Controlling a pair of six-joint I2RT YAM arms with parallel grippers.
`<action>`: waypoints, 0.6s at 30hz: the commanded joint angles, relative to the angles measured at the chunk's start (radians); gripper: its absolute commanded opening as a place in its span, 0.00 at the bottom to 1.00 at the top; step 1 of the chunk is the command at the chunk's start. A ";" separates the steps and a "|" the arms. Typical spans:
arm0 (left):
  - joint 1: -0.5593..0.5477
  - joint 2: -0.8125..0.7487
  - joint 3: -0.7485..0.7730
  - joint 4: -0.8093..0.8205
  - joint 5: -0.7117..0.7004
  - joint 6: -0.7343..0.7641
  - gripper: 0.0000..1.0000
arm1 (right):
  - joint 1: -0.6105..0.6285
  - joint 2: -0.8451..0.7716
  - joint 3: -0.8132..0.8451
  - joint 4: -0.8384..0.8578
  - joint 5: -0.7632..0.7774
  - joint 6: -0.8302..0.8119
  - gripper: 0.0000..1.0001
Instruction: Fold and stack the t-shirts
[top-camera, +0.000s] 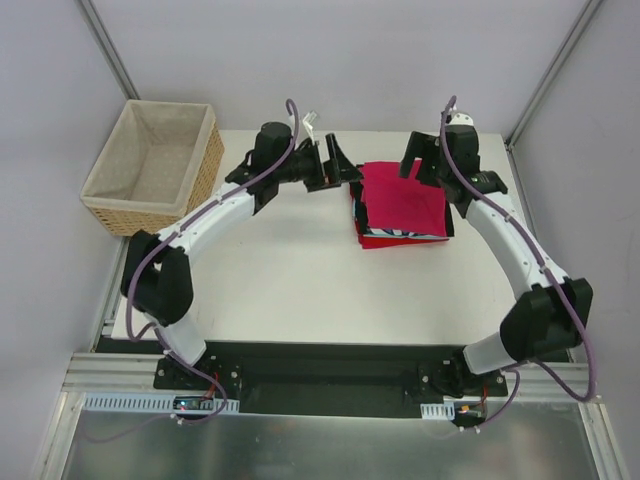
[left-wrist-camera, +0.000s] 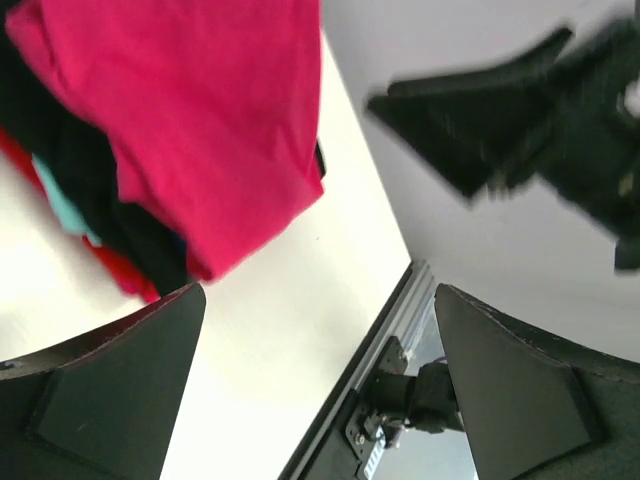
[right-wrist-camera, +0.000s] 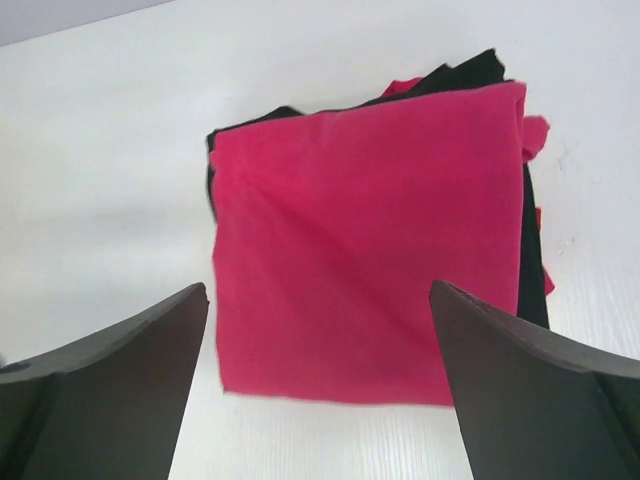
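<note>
The left gripper (top-camera: 343, 170) and right gripper (top-camera: 413, 166) both stand released, holding nothing, close on either side of the stack (top-camera: 400, 238), upper right of centre in the top view; a careless sweep from here could snag an edge and drag the top layer askew or unfolded. The pink tee (right-wrist-camera: 370, 250) lies folded square on top, faintly creased, a black shirt (right-wrist-camera: 533, 260) peeping out beneath; all rest on the counter (top-camera: 290, 280).
</note>
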 joint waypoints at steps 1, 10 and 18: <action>-0.055 -0.131 -0.214 -0.055 -0.061 0.065 0.99 | -0.061 0.143 0.094 0.087 0.001 -0.014 0.97; -0.076 -0.349 -0.487 -0.047 -0.094 0.094 0.99 | -0.129 0.393 0.344 0.125 -0.083 -0.012 0.97; -0.075 -0.336 -0.484 -0.047 -0.094 0.118 0.99 | -0.152 0.547 0.430 0.134 -0.111 0.003 0.97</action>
